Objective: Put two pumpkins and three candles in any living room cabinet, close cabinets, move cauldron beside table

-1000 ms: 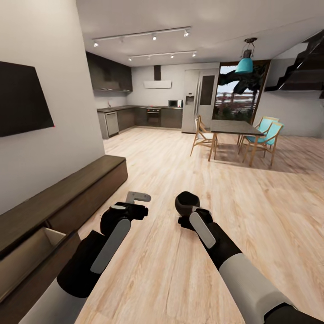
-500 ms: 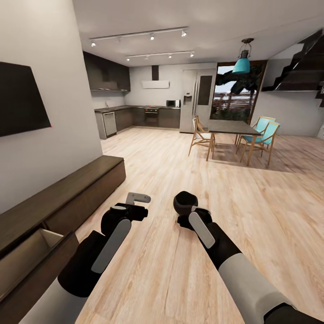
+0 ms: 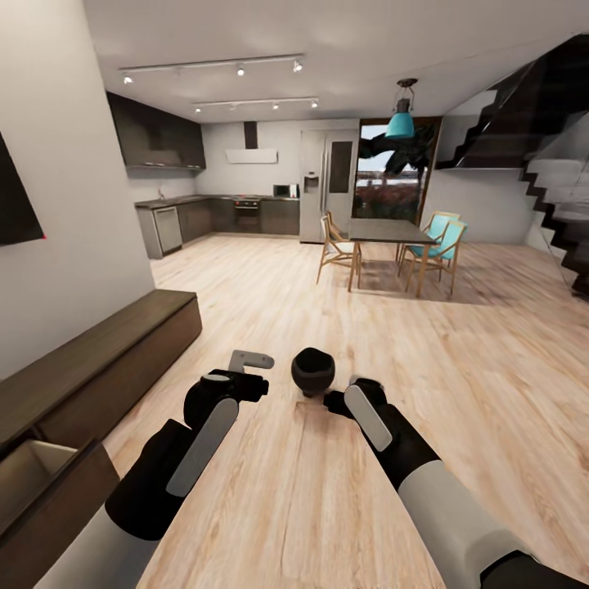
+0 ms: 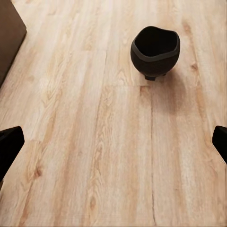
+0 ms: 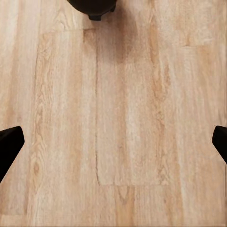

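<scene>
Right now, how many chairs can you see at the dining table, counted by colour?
Turquoise chairs: 2
Plain wood chair: 1
Total: 3

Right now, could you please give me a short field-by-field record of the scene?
cauldron: black, upright on the wood floor, between the two arms
left end effector: open, empty
right end effector: open, empty
cabinet: along the left wall, nearest drawer open
dining table: far across the room, with chairs
</scene>
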Robot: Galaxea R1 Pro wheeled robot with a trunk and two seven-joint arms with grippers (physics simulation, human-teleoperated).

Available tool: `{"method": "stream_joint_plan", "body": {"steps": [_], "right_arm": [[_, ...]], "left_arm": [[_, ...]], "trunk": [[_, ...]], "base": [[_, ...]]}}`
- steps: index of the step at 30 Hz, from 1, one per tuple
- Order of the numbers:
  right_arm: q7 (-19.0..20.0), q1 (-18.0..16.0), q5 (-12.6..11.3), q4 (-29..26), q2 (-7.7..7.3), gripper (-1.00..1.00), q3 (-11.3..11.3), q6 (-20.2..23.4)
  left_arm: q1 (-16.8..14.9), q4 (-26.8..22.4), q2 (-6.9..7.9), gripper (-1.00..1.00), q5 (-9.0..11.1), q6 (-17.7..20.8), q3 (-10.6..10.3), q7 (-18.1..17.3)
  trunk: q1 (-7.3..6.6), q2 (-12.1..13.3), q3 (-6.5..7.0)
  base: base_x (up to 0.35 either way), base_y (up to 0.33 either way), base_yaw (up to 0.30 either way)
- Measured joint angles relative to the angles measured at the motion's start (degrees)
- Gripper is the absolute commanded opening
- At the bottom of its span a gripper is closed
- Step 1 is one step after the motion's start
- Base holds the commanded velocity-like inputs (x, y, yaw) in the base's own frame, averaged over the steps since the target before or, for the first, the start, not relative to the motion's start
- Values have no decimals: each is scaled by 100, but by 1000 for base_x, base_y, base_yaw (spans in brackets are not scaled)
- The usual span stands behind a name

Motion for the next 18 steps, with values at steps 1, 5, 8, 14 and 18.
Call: {"method": "stream_joint_plan", "body": {"steps": [1, 5, 8, 14, 18], "right_arm": [[0, 0, 0, 0, -1, 100, 0, 0], [0, 0, 0, 2, -2, 100, -1, 0], [1, 0, 0, 2, -2, 100, 0, 0], [1, -1, 14, 5, 5, 100, 0, 0], [1, 0, 14, 11, -2, 100, -5, 0]], "left_arm": [[0, 0, 0, 100, 0, 0, 0, 0], [0, 0, 0, 100, 0, 0, 0, 0], [0, -1, 0, 100, 0, 1, 0, 0], [1, -2, 1, 100, 1, 1, 1, 0], [0, -1, 0, 100, 0, 1, 1, 0]], "trunk": [[0, 0, 3], [0, 0, 15], [0, 0, 19], [0, 0, 20], [0, 0, 29]], "base": [[0, 0, -274], [0, 0, -258], [0, 0, -99], [0, 0, -14], [0, 0, -109]]}}
